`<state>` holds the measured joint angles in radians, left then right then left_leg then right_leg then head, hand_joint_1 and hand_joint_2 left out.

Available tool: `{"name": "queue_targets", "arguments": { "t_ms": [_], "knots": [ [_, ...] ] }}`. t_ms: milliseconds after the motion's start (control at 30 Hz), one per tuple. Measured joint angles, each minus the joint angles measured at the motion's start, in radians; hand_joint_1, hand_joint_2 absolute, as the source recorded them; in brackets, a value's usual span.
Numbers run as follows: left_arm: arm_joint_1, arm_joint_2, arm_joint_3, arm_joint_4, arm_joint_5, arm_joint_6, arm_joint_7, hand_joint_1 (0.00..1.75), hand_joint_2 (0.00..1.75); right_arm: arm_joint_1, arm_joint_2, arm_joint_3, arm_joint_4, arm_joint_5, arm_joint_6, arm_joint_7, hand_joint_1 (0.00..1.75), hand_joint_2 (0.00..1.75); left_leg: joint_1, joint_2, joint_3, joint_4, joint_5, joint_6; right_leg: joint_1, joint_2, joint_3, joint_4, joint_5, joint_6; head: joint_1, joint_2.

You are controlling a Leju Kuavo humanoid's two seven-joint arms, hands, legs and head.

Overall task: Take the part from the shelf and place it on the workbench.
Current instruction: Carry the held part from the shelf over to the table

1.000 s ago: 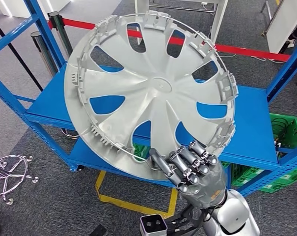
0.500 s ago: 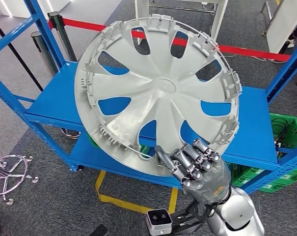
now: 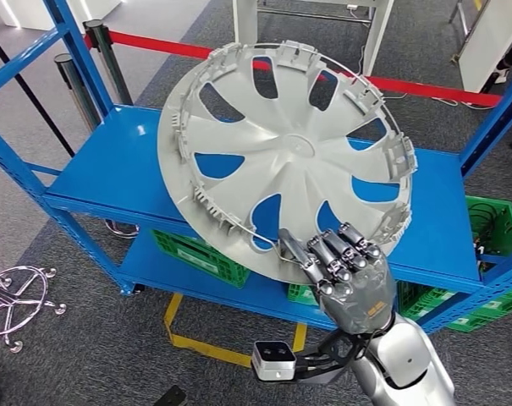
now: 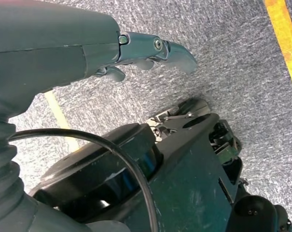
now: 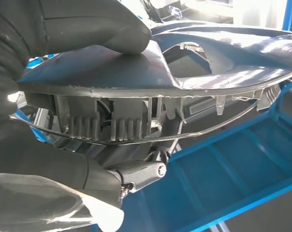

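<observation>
Fingers of the right hand clamp the rim of the big grey wheel cover, holding it tilted up over the blue shelf so it can be carried away.

Silver-grey hubcap, blue shelf, green crates, red barrier tape, yellow floor line.

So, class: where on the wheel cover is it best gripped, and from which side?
Grip the wheel cover at its outer rim, coming from the edge nearest the robot, as the right hand does. The rim is thin enough to pinch: the right wrist view shows the thumb on one face and fingers on the other.
</observation>
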<state>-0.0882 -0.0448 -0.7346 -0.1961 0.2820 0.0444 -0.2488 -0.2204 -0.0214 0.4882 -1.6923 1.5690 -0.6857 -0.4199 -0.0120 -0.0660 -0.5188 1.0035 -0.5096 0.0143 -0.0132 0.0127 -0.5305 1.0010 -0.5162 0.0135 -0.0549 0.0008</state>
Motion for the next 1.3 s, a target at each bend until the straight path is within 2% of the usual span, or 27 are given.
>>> {"name": "queue_targets", "arguments": {
  "t_ms": [100,167,200,267,300,333,367,400,467,500,567,633,667,700,800,833,867,900,967,1000,1033,1067,1133,1167,1200,1233,1300],
  "knots": [
    [-0.001,0.001,-0.001,0.000,-0.001,0.001,0.000,0.00,1.75,-0.006,-0.007,0.011,0.006,0.000,0.000,0.009,1.75,1.75,0.001,0.000,-0.003,0.000,0.006,0.010,0.000,0.001,0.000,-0.002,0.006,0.011,0.000,0.000],
    [-0.004,0.000,-0.003,0.000,-0.004,0.001,0.001,0.00,1.75,-0.014,-0.014,0.018,0.008,0.000,0.000,0.029,1.75,1.75,0.006,0.004,-0.003,-0.014,0.019,0.021,0.002,-0.001,-0.013,0.015,-0.012,0.017,0.002,0.000],
    [-0.005,0.000,-0.005,0.000,-0.006,0.003,0.002,0.00,1.75,-0.020,-0.020,0.023,0.009,0.000,0.000,0.042,1.75,1.75,0.009,0.006,-0.004,-0.021,0.025,0.025,0.003,-0.002,-0.031,0.050,-0.036,0.020,0.004,0.000],
    [-0.005,0.000,-0.007,0.000,-0.011,0.006,0.004,0.00,1.75,-0.032,-0.033,0.036,0.014,0.000,0.000,0.073,1.75,1.75,0.010,0.010,-0.010,-0.022,0.031,0.030,0.002,-0.004,-0.090,0.175,-0.100,0.024,0.006,0.000],
    [-0.005,0.001,-0.008,0.000,-0.012,0.008,0.005,0.00,1.75,-0.035,-0.040,0.042,0.017,0.000,0.000,0.086,1.75,1.75,0.010,0.011,-0.014,-0.019,0.032,0.031,0.001,-0.004,-0.119,0.238,-0.120,0.026,0.006,0.000],
    [-0.005,0.001,-0.009,0.000,-0.014,0.009,0.007,0.00,1.75,-0.038,-0.047,0.048,0.021,0.000,0.000,0.100,1.75,1.75,0.010,0.012,-0.018,-0.017,0.033,0.031,0.001,-0.005,-0.136,0.275,-0.122,0.028,0.006,0.000],
    [-0.006,0.002,-0.010,0.000,-0.017,0.010,0.009,0.00,1.75,-0.040,-0.053,0.054,0.024,0.000,0.000,0.112,1.75,1.75,0.010,0.012,-0.020,-0.013,0.033,0.030,0.000,-0.005,-0.135,0.274,-0.104,0.029,0.006,0.000],
    [-0.007,0.002,-0.011,0.000,-0.019,0.011,0.011,0.00,1.75,-0.043,-0.058,0.060,0.027,0.000,0.000,0.124,1.75,1.75,0.011,0.011,-0.022,-0.010,0.032,0.029,-0.001,-0.005,-0.116,0.233,-0.070,0.029,0.006,0.000],
    [-0.011,0.002,-0.013,0.000,-0.024,0.012,0.015,0.00,1.75,-0.051,-0.068,0.072,0.032,0.000,0.000,0.145,1.75,1.75,0.010,0.009,-0.027,-0.001,0.030,0.023,-0.003,0.000,-0.053,0.107,-0.007,0.027,0.006,0.000],
    [-0.014,0.002,-0.015,0.000,-0.026,0.012,0.016,0.00,1.75,-0.055,-0.072,0.077,0.033,0.000,0.000,0.153,1.75,1.75,0.010,0.007,-0.032,0.003,0.030,0.017,-0.003,0.004,-0.029,0.061,0.009,0.024,0.006,0.000],
    [-0.019,0.003,-0.016,0.000,-0.029,0.013,0.017,0.00,1.75,-0.062,-0.078,0.084,0.036,0.000,0.000,0.162,1.75,1.75,0.008,0.005,-0.045,0.009,0.035,0.003,0.000,0.010,-0.014,0.031,0.008,0.016,0.006,0.000],
    [-0.021,0.006,-0.017,0.000,-0.031,0.015,0.017,0.00,1.75,-0.067,-0.081,0.091,0.038,0.000,0.000,0.169,1.75,1.75,0.008,0.006,-0.056,0.015,0.037,-0.008,-0.002,0.005,-0.024,0.023,0.010,0.004,0.005,0.000],
    [-0.022,0.007,-0.018,0.000,-0.031,0.017,0.017,0.00,1.75,-0.069,-0.082,0.095,0.040,0.000,0.000,0.174,1.75,1.75,0.007,0.013,-0.065,0.026,0.025,-0.015,-0.004,0.001,-0.030,0.021,0.013,-0.005,0.003,0.000],
    [-0.023,0.007,-0.018,0.000,-0.032,0.021,0.017,0.00,1.75,-0.072,-0.083,0.098,0.041,0.000,0.000,0.180,1.75,1.75,0.008,0.023,-0.078,0.053,0.000,-0.020,-0.007,-0.004,-0.037,0.019,0.018,-0.013,-0.002,0.000],
    [-0.029,0.007,-0.021,0.000,-0.034,0.026,0.017,0.00,1.75,-0.075,-0.090,0.104,0.044,-0.001,0.000,0.191,1.75,1.75,0.013,0.051,-0.138,0.231,-0.112,-0.034,-0.006,-0.023,-0.057,0.019,0.032,-0.026,-0.011,0.000],
    [-0.030,0.006,-0.022,0.000,-0.034,0.026,0.017,0.00,1.75,-0.075,-0.092,0.106,0.045,-0.001,0.000,0.193,1.75,1.75,0.015,0.053,-0.148,0.279,-0.129,-0.037,-0.005,-0.028,-0.063,0.019,0.036,-0.027,-0.011,0.000],
    [-0.030,0.006,-0.023,0.000,-0.034,0.026,0.017,0.00,1.75,-0.075,-0.094,0.108,0.047,-0.001,0.000,0.193,1.75,1.75,0.015,0.054,-0.143,0.292,-0.125,-0.038,-0.005,-0.033,-0.070,0.020,0.041,-0.026,-0.011,0.000],
    [-0.030,0.006,-0.023,0.000,-0.034,0.026,0.017,0.00,1.75,-0.075,-0.096,0.109,0.048,-0.001,0.000,0.193,1.75,1.75,0.016,0.055,-0.120,0.267,-0.103,-0.037,-0.004,-0.036,-0.076,0.021,0.046,-0.025,-0.011,0.000],
    [-0.031,0.007,-0.023,0.000,-0.034,0.026,0.017,0.00,1.75,-0.076,-0.099,0.112,0.049,-0.001,0.000,0.193,1.75,1.75,0.015,0.058,-0.036,0.130,-0.046,-0.031,-0.004,-0.039,-0.085,0.022,0.056,-0.019,-0.011,0.000],
    [-0.033,0.007,-0.023,0.000,-0.034,0.026,0.017,0.00,1.75,-0.077,-0.100,0.113,0.049,-0.001,0.000,0.193,1.75,1.75,0.013,0.060,0.003,0.062,-0.031,-0.027,-0.002,-0.040,-0.089,0.022,0.061,-0.015,-0.011,0.000],
    [-0.034,0.008,-0.023,0.000,-0.034,0.026,0.017,0.00,1.75,-0.078,-0.101,0.114,0.049,-0.001,0.000,0.193,1.75,1.75,0.012,0.062,0.027,0.015,-0.024,-0.024,-0.001,-0.042,-0.092,0.022,0.068,-0.009,-0.010,0.000],
    [-0.035,0.008,-0.023,0.000,-0.034,0.027,0.017,0.00,1.75,-0.079,-0.101,0.115,0.049,-0.001,0.000,0.193,1.75,1.75,0.009,0.062,0.035,-0.006,-0.025,-0.020,0.000,-0.043,-0.095,0.021,0.075,-0.003,-0.010,0.000],
    [-0.035,0.007,-0.023,0.000,-0.034,0.026,0.017,0.00,1.75,-0.081,-0.103,0.119,0.049,0.000,0.000,0.193,1.75,1.75,0.010,0.061,0.027,-0.011,-0.014,-0.010,-0.001,-0.044,-0.099,0.018,0.086,0.011,-0.010,0.000],
    [-0.035,0.007,-0.024,0.000,-0.034,0.026,0.017,0.00,1.75,-0.082,-0.105,0.121,0.049,0.000,0.000,0.193,1.75,1.75,0.011,0.061,0.022,-0.013,-0.007,-0.003,-0.002,-0.040,-0.105,0.022,0.078,0.017,-0.010,0.000],
    [-0.036,0.007,-0.024,0.000,-0.034,0.026,0.017,0.00,1.75,-0.083,-0.107,0.123,0.049,0.000,0.000,0.193,1.75,1.75,0.013,0.062,0.013,-0.015,0.003,0.005,-0.002,-0.035,-0.116,0.042,0.054,0.022,-0.008,0.000],
    [-0.038,0.007,-0.024,0.000,-0.035,0.026,0.017,0.00,1.75,-0.084,-0.111,0.125,0.050,0.000,0.000,0.194,1.75,1.75,0.015,0.062,0.003,-0.017,0.014,0.011,-0.002,-0.029,-0.132,0.082,0.014,0.025,-0.007,0.000],
    [-0.040,0.007,-0.024,0.000,-0.037,0.025,0.017,0.00,1.75,-0.086,-0.117,0.129,0.050,0.000,0.000,0.199,1.75,1.75,0.012,0.062,-0.023,-0.015,0.033,0.020,-0.001,-0.020,-0.170,0.210,-0.074,0.029,-0.005,0.000]
  ]
}}
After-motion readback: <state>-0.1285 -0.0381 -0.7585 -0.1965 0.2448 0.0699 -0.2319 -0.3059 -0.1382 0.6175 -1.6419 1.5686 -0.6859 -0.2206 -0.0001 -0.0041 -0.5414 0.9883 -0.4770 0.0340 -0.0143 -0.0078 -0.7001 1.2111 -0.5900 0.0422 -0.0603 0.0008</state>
